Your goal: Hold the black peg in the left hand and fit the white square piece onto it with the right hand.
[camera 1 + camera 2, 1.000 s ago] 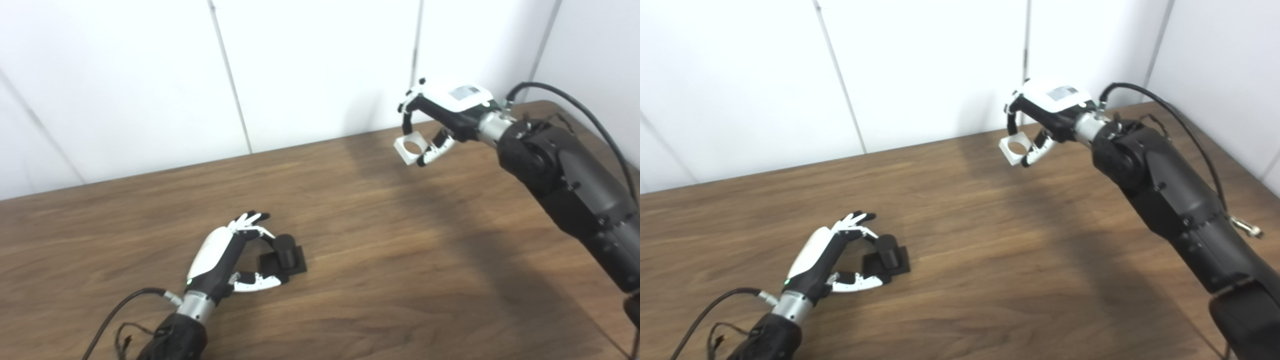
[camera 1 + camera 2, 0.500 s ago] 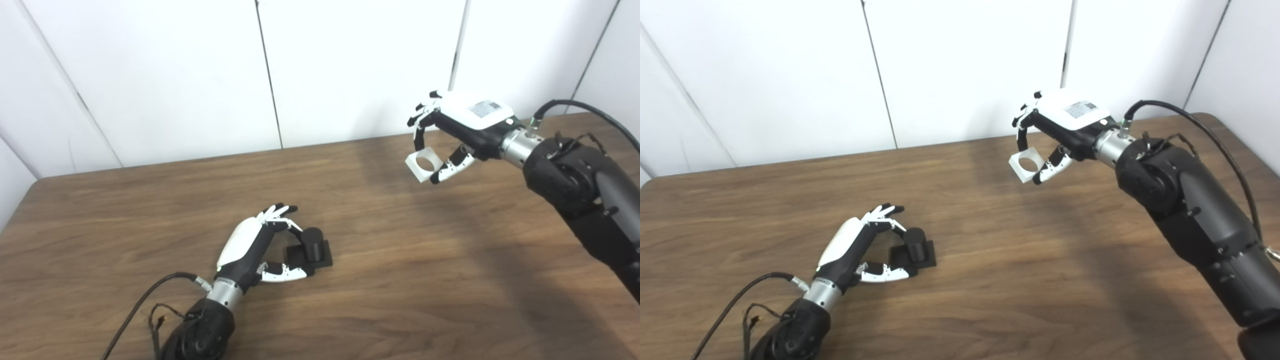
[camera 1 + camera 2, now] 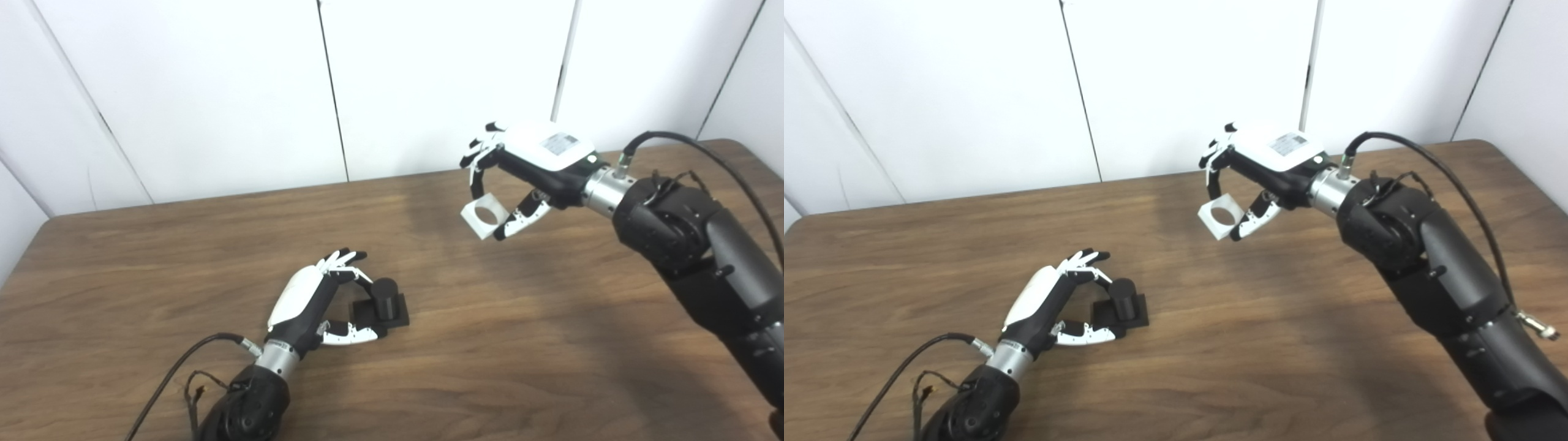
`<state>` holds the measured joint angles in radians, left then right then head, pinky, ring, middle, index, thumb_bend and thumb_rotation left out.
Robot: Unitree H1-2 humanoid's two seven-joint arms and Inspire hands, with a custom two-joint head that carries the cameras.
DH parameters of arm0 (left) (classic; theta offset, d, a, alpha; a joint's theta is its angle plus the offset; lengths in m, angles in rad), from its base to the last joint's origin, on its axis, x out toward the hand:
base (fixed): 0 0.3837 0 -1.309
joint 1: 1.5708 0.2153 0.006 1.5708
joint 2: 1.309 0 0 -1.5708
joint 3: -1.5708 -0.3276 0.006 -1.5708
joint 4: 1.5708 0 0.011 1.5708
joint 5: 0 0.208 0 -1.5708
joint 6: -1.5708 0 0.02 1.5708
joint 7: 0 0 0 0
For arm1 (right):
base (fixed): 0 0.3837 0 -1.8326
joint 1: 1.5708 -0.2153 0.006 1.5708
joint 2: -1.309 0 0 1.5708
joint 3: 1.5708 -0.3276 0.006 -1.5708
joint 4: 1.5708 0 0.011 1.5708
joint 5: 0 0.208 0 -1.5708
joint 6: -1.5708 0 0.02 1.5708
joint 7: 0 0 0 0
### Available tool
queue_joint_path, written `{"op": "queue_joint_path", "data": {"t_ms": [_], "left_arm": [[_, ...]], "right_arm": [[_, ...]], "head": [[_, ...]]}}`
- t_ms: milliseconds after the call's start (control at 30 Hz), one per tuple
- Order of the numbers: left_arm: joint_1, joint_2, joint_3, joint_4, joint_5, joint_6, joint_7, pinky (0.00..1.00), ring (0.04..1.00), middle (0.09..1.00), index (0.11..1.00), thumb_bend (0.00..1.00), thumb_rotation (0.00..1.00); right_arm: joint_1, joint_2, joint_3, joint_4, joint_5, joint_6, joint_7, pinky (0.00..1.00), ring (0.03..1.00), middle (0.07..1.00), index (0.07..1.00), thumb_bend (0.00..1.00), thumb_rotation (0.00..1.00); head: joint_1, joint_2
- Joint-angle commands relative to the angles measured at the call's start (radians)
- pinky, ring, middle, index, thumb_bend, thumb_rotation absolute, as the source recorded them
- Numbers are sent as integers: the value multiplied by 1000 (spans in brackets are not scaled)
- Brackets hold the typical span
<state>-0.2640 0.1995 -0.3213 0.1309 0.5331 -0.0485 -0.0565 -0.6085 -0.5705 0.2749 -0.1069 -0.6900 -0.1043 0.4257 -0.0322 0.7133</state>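
The black peg (image 3: 384, 299), a short cylinder on a square black base, rests on the wooden table (image 3: 527, 343) left of centre. My left hand (image 3: 309, 300) lies on the table beside it, fingers curled against the cylinder's left side and thumb along the base's near edge. High over the back right of the table, my right hand (image 3: 533, 168) is shut on the white square piece (image 3: 484, 215), pinched between fingers and thumb. The piece's round hole faces the camera. The white piece hangs well above and to the right of the peg.
White wall panels (image 3: 429, 79) run behind the table's far edge. The table's left edge (image 3: 24, 257) and right back corner (image 3: 750, 144) are in view. A black cable (image 3: 177, 367) trails from my left wrist, another loops over my right forearm (image 3: 704, 245).
The camera view shifted early on. Since half a second ago my right hand has carried the white piece leftward, nearer the table's middle. My left hand and the peg have stayed put.
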Motion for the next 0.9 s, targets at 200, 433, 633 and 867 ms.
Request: {"op": "queue_joint_path", "data": {"t_ms": [200,433,633,867], "left_arm": [[-12,14,-17,24,40,21,-16,1000,983,919,489,522,71],[-10,9,-18,18,40,35,-21,1000,984,919,489,522,71],[-7,8,-19,21,39,28,-16,1000,982,917,489,522,70],[-7,8,-18,24,34,18,-11,1000,982,917,489,522,71]], "right_arm": [[-53,46,9,-47,-3,-7,11,937,870,788,479,520,146],[-56,95,27,-45,-3,-5,28,953,879,792,480,521,144],[-64,136,44,-30,-18,-8,27,929,878,795,480,522,144],[-78,183,68,-23,-31,5,45,956,897,806,480,521,144]], "head": [[-3,3],[-3,4],[-1,7],[-1,11]]}}
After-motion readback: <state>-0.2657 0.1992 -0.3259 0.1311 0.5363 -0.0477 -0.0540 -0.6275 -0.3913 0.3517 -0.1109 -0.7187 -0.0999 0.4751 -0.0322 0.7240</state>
